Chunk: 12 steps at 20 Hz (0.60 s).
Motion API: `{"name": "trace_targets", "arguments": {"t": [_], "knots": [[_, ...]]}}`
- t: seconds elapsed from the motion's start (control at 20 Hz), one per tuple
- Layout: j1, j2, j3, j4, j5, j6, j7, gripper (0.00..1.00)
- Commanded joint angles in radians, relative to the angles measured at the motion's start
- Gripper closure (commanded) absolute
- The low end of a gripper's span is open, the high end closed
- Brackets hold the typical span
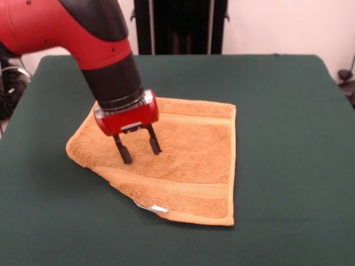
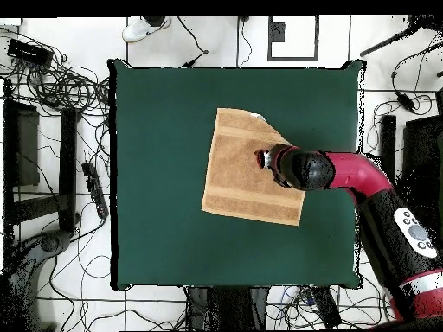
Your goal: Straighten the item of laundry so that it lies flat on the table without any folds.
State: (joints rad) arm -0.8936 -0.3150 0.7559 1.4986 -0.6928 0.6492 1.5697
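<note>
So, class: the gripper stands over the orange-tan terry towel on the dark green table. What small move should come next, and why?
Probably shift toward the folded corner. The open gripper has its fingertips at the orange-tan terry towel, near the middle. One corner looks tucked under, leaving a diagonal edge by the white tag, so it is not yet flat on the dark green table.

End effector spread open, tips on orange towel (corner folded), green table
</note>
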Motion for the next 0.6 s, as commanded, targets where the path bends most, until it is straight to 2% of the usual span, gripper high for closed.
{"name": "trace_targets", "arguments": {"t": [0.05, 0.2, 0.45, 0.6], "knots": [[0.003, 0.088, 0.1, -0.008, 0.046, 0.127, -0.317, 0.0], [-0.006, 0.086, 0.1, -0.007, 0.092, 0.18, -0.277, 0.0], [-0.024, 0.035, 0.112, 0.027, 0.083, 0.199, -0.289, 0.0], [-0.02, 0.035, 0.106, 0.022, 0.069, 0.193, -0.282, 0.0]]}}
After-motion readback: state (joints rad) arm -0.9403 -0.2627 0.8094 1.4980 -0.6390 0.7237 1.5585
